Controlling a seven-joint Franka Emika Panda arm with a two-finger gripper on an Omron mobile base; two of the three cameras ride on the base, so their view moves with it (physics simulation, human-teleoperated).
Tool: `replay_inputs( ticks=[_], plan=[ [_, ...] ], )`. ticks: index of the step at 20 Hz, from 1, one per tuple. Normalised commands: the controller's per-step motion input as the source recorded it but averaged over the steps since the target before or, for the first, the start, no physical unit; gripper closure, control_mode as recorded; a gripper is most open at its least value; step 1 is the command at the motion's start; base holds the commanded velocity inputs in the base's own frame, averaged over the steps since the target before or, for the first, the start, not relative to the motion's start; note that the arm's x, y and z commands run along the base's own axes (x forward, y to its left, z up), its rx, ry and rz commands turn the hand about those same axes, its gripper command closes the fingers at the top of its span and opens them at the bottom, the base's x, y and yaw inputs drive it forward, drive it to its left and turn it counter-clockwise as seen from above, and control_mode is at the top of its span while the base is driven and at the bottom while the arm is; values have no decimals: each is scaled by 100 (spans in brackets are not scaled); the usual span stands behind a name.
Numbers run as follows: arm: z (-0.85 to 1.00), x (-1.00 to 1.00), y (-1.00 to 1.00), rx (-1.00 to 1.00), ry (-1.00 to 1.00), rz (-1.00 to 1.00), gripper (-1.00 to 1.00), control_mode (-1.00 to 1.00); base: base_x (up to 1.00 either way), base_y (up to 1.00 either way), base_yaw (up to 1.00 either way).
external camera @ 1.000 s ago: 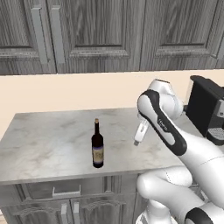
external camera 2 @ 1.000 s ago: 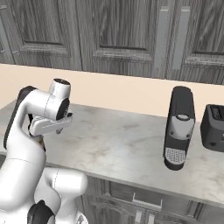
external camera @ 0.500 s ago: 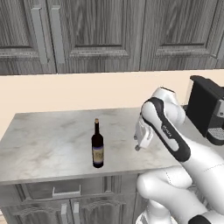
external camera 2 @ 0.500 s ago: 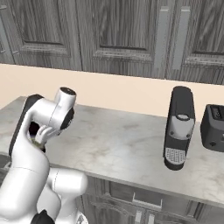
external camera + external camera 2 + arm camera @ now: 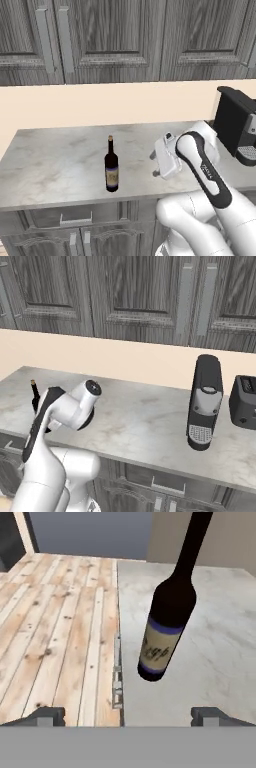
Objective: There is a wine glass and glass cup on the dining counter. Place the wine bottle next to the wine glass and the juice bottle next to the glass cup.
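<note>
The wine bottle [image 5: 111,167], dark and slim with a beige label, stands upright near the front edge of a grey marbled wall counter [image 5: 55,150]. In the right base view its neck [image 5: 34,392] peeks out behind my arm. My gripper [image 5: 153,165] hangs low to the right of the bottle, a short gap away, and points toward it. In the hand view the wine bottle [image 5: 165,627] stands straight ahead, tilted in the picture, beyond the open gripper [image 5: 129,714], with nothing between the fingertips [image 5: 46,715]. The wine glass, glass cup, juice bottle and dining counter are out of view.
A black coffee machine [image 5: 236,125] [image 5: 202,401] stands on the counter to my right, with a dark toaster [image 5: 243,402] beyond it. Grey wall cabinets [image 5: 115,35] hang above. Wooden floor [image 5: 60,622] lies beyond the counter's end.
The arm has folded down and the hand has swung low to face left toward the wine bottle. The jaws stay open and the bottle has not moved.
</note>
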Motion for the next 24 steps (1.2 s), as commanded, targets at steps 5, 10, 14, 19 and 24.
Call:
replay_inputs(
  ticks=[5, 10, 14, 19, 24],
  plan=[
    [-9, 32, 0, 39, -17, 16, -100, -100, 0, 0, 0],
    [-7, 39, 8, 37, -6, 14, -100, -100, 0, 0, 0],
    [-4, 28, 13, 31, 0, 9, -100, -100, 0, 0, 0],
    [-16, 26, 26, 18, 0, 5, -100, -100, 0, 0, 0],
    [-12, 21, 32, 1, 0, 2, -100, -100, 0, 0, 0]
  ],
)
